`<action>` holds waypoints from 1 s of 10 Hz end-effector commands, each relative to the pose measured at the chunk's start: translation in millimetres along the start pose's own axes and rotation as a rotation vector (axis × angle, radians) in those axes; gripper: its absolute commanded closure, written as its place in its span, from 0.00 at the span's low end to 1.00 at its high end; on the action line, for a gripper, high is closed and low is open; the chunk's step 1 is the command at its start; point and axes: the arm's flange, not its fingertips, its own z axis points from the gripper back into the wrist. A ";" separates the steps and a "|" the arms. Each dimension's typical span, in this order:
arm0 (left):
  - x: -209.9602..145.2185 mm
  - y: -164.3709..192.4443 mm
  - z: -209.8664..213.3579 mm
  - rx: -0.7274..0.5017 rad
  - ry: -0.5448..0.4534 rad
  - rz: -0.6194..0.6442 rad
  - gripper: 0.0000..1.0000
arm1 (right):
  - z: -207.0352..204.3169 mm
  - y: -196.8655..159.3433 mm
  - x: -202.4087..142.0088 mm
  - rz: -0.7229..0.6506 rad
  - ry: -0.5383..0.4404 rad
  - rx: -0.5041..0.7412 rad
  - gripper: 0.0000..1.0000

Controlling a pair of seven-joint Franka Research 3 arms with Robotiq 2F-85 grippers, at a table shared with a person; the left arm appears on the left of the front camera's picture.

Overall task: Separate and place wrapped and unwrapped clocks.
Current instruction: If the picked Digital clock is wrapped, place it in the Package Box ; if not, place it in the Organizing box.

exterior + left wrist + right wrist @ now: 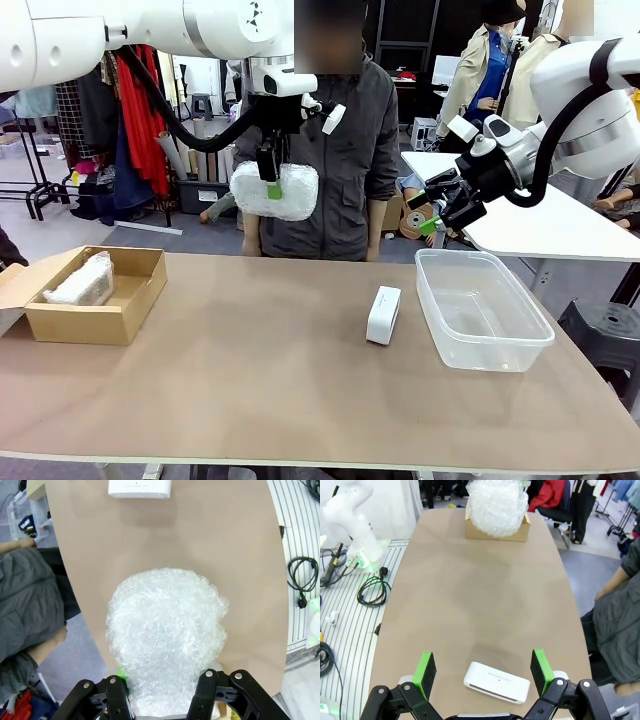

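Left gripper [271, 186] clamps rounded wrapped bundle [292, 195] high over desk [250, 350] far edge; right gripper [430, 212] wide open, empty.

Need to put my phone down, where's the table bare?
Bare: the wide middle of the table between the cardboard box and the bare clock, and the near strip. Crowded: the right end, where that clock stands beside the clear tub.

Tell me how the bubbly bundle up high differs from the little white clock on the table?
The rounded white bubble-wrap bundle is wrapped; the bare white rounded-rectangular slab clock is unwrapped. The bundle hangs in the left claw, above the brown table; the slab clock sits on that table. The bundle looks bigger than the slab clock. Both are white.
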 end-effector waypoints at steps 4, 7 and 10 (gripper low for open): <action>-16.7 1.6 27.3 0.067 -0.020 0.371 1.00 | 1.2 0.7 0.9 0.006 0.005 0.004 0.00; -76.6 -17.0 46.9 0.203 0.040 0.826 1.00 | 1.2 0.7 0.9 0.006 0.005 0.004 0.00; -143.5 -52.5 43.4 0.239 0.050 1.141 1.00 | 1.2 0.7 0.9 0.006 0.005 0.004 0.00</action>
